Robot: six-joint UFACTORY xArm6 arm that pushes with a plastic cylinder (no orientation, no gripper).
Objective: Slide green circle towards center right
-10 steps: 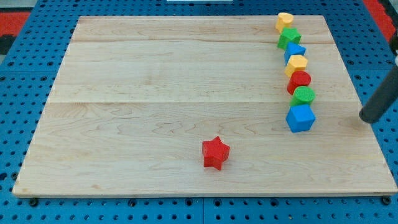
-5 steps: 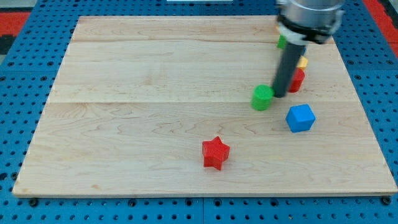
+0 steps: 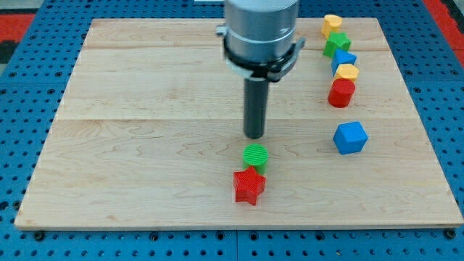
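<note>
The green circle (image 3: 254, 156) lies low on the wooden board (image 3: 145, 109), a little right of its middle, touching the top of a red star (image 3: 249, 186). My tip (image 3: 254, 135) stands just above the green circle in the view, a small gap apart from it. The rod rises to the arm's grey body (image 3: 260, 32) at the view's top.
A column of blocks runs down the board's right side: a yellow block (image 3: 332, 24), a green star (image 3: 336, 45), a blue block (image 3: 344, 60), a yellow block (image 3: 347, 72) and a red block (image 3: 341, 93). A blue cube (image 3: 351, 137) sits below them.
The green circle has been moved out of the right-hand column, left and down, to rest against the red star. My tip has followed it to the left. The red star has shifted slightly.
</note>
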